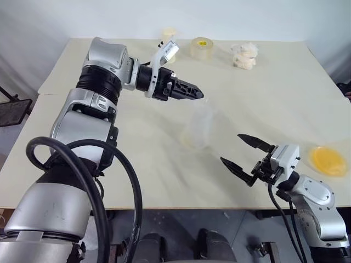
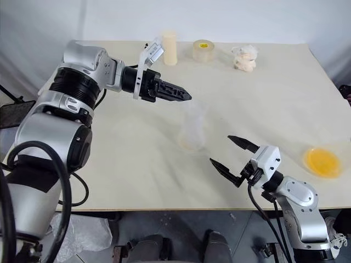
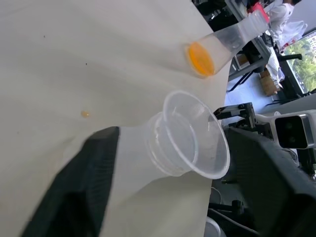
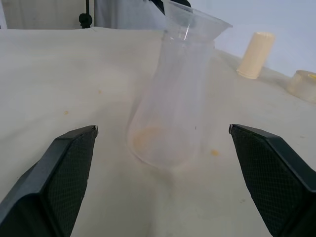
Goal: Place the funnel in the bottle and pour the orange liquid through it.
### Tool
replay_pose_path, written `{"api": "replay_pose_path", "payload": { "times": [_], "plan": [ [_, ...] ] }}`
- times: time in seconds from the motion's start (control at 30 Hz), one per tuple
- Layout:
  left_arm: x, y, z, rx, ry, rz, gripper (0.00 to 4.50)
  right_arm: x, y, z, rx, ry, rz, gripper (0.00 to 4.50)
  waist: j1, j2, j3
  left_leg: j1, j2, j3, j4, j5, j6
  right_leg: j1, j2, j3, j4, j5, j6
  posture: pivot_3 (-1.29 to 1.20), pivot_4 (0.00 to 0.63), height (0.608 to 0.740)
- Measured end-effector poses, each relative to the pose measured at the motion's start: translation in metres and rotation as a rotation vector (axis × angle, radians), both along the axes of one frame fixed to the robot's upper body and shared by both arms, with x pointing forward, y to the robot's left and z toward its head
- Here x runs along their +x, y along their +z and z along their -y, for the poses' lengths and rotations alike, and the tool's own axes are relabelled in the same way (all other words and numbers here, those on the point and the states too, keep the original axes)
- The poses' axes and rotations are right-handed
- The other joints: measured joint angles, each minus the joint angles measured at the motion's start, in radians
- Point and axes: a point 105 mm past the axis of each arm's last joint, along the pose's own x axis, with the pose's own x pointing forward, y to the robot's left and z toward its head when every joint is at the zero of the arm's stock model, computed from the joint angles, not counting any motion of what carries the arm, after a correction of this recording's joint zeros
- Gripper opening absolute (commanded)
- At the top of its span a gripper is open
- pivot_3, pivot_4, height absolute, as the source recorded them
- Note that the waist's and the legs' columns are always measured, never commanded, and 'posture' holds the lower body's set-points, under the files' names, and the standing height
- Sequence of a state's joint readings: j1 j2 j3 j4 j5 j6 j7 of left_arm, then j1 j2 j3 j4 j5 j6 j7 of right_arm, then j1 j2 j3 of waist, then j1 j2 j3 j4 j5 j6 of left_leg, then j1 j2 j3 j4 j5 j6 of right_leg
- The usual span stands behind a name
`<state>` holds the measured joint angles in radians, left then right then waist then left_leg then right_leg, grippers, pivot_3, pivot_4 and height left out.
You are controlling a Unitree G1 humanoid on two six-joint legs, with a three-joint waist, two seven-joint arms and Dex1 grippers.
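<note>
Two grippers over a cream table (image 1: 285, 82), neither one holding anything. Left gripper (image 1: 193, 92) hangs just above the top of the bottle (image 4: 168, 113), black fingers pointing across toward the robot's right. From the head cameras those fingers look drawn into a narrow point, so I honestly can't tell if there's a gap between them. Nothing is pinched there either way.

Bottle stands upright mid-table, clear and hard to make out against the surface, with a faint orange film at its base. Funnel (image 3: 197, 133) is sitting in the neck, its wide mouth flaring out above the rim; the left wrist camera looks almost straight into it.

Right gripper (image 1: 245, 152) is nearer the front edge, well apart from the bottle, with its fingers spread wide. In its own wrist view the bottle sits framed between the two fingers but farther back on the table.

Orange liquid (image 1: 328, 160) is off to the robot's right near the table edge, in a clear container (image 3: 224, 42) that stands upright.

A cream cylinder (image 2: 170, 48), a tape roll (image 2: 203, 50) and a crumpled wad (image 2: 244, 57) sit along the far edge.
</note>
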<state>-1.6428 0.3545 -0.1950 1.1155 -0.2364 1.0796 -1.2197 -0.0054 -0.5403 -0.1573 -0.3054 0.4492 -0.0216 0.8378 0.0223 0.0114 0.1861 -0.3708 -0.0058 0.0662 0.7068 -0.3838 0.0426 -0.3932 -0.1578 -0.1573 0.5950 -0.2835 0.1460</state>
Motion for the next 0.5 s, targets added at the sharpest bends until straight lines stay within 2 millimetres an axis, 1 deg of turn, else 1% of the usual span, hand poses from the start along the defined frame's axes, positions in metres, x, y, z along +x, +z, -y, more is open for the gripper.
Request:
{"api": "replay_pose_path", "payload": {
  "times": [0.13,0.2,0.27,0.3,0.33,0.4,0.43,0.47,0.5],
  "plan": [
    [0.001,0.005,-0.004,-0.021,0.012,0.007,4.48,-0.001,0.001,-0.001,-0.002,0.003,0.004,4.5,0.0,0.0,0.0,0.0,0.0,0.0,0.0,0.0,0.0,0.0,0.0,0.0,0.0,0.0,0.0,0.0,0.15,0.74],
    [0.003,0.012,-0.013,-0.057,0.041,0.027,4.48,-0.003,-0.001,0.001,-0.005,-0.003,-0.004,4.5,-0.001,0.0,0.0,0.0,0.0,0.0,0.0,0.0,0.0,0.0,0.0,0.0,0.0,0.0,0.0,0.0,0.15,0.74],
    [0.005,0.021,-0.022,-0.124,0.052,0.076,4.48,-0.005,-0.002,0.003,-0.009,-0.011,-0.007,4.5,-0.002,0.0,0.0,0.0,0.001,-0.001,0.001,0.0,0.0,0.0,0.0,0.001,0.001,0.0,0.0,0.0,0.15,0.74],
    [0.006,0.025,-0.03,-0.164,0.046,0.157,4.48,-0.006,-0.002,0.005,-0.01,-0.022,-0.005,4.5,-0.004,0.001,-0.001,0.001,0.001,-0.002,0.001,0.0,0.0,0.0,0.0,0.001,0.002,0.0,0.0,0.0,0.15,0.74],
    [0.008,0.023,-0.04,-0.178,0.054,0.22,4.48,-0.007,-0.001,0.009,-0.01,-0.038,-0.003,4.5,-0.005,0.001,-0.001,0.002,0.001,-0.002,0.001,0.0,0.0,0.0,-0.001,0.001,0.003,0.0,0.0,0.0,0.15,0.74],
    [0.01,0.006,-0.058,-0.16,0.091,0.26,4.48,-0.009,-0.002,0.016,-0.016,-0.071,-0.007,4.5,-0.006,0.001,0.0,0.001,0.001,-0.003,0.003,0.0,0.0,-0.001,-0.001,0.001,0.005,0.0,0.0,0.0,0.15,0.74],
    [0.01,-0.003,-0.064,-0.157,0.094,0.292,4.48,-0.009,-0.001,0.019,-0.016,-0.084,-0.005,4.5,-0.005,0.001,0.0,0.001,0.001,-0.003,0.004,0.0,0.0,-0.001,-0.001,0.001,0.006,0.0,0.0,0.0,0.15,0.74],
    [0.009,-0.008,-0.067,-0.163,0.096,0.317,4.48,-0.01,-0.001,0.021,-0.016,-0.094,-0.004,4.5,-0.002,0.001,0.0,0.0,0.001,-0.004,0.006,0.0,0.0,-0.001,-0.001,0.001,0.006,0.0,0.0,0.0,0.15,0.74],
    [0.008,-0.012,-0.071,-0.187,0.099,0.379,4.48,-0.01,0.0,0.023,-0.014,-0.109,-0.001,4.5,0.0,0.001,0.0,-0.001,0.002,-0.004,0.008,0.0,0.0,0.0,-0.001,0.001,0.007,0.0,0.0,0.0,0.15,0.74]
  ]
}}
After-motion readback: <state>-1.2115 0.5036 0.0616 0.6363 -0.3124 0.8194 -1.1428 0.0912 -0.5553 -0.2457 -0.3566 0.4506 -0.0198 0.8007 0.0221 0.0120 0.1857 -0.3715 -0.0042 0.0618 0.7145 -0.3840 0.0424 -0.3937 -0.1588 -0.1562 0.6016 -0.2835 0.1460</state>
